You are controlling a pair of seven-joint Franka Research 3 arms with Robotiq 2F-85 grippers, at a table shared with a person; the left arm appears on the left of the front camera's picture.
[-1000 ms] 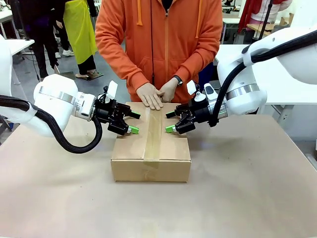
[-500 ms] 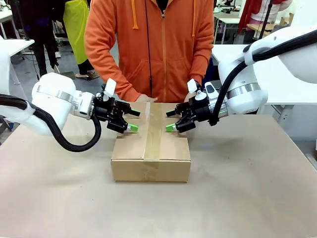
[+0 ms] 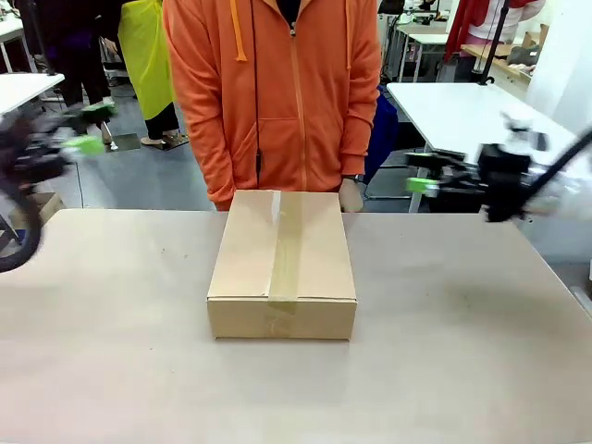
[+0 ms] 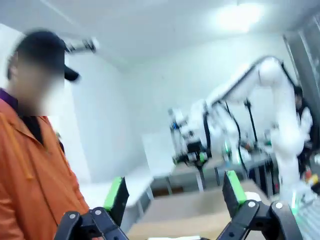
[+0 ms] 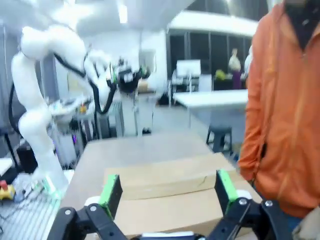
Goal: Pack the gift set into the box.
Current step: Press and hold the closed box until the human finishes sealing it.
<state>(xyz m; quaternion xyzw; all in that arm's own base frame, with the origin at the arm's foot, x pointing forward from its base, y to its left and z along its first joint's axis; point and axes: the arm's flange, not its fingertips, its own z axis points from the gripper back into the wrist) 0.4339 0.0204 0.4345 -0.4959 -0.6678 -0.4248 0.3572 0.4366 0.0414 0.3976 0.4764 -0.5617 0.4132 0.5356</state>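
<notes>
The box (image 3: 282, 264) is a closed brown corrugated carton with a tape strip (image 3: 287, 245) running along its top seam from the far edge to the near face. It sits flat on the table (image 3: 444, 370), roughly at the table's centre. The gift set itself is not visible outside the box.

A person in an orange hooded jacket (image 3: 273, 92) stands just beyond the far edge of the box. One hand (image 3: 351, 195) hangs at the far right corner of the box, close to it; contact cannot be confirmed.

The left gripper (image 3: 81, 129) is well to the left of the box, raised above table level and motion-blurred in the front view. In the left wrist view, the left gripper (image 4: 172, 197) has its green-padded fingers (image 4: 114, 196) spread apart with nothing between them.

The right gripper (image 3: 418, 172) is well to the right of the box, also raised above table level and blurred. In the right wrist view, the right gripper (image 5: 167, 192) has its fingers (image 5: 109, 192) spread wide and empty, with the box (image 5: 170, 195) visible beyond them and the orange jacket (image 5: 282, 110) to one side of the box.

Neither gripper touches the box.
</notes>
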